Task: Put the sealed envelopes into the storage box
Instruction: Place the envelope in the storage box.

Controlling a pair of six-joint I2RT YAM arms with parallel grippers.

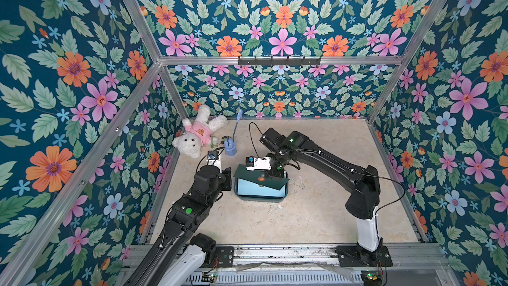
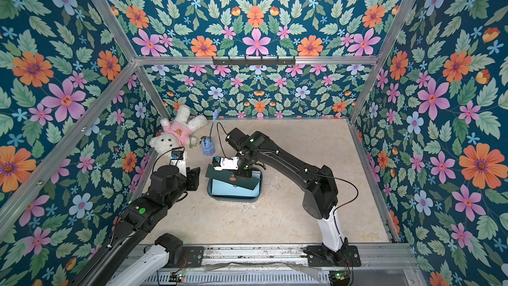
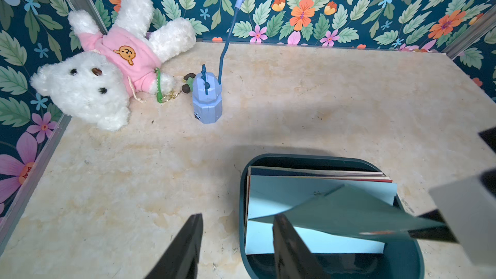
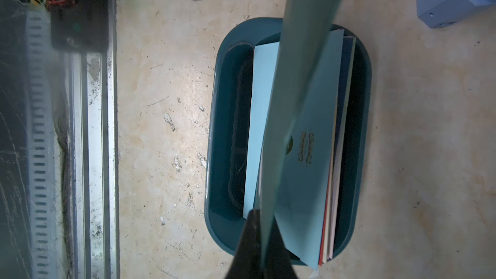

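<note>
Black-fingered left gripper (image 3: pixel 238 215) parted, empty, just left of shallow dark teal plastic storage box (image 1: pixel 259 199). Holds a stack topped by flat light blue paper envelope (image 1: pixel 253 188). Over it, tilted, dark green sealed envelope (image 1: pixel 247 175), clamped tight in right gripper (image 4: pixel 262 222).

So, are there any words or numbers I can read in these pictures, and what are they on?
No text can be read.
Gold print on the light blue envelope: too blurred to read.
Round seal on the dark green envelope: too small to read.
Pink shirt on the teddy bear: a bear face, no letters.
Dark marks on the blue cup: too small to read.
</note>
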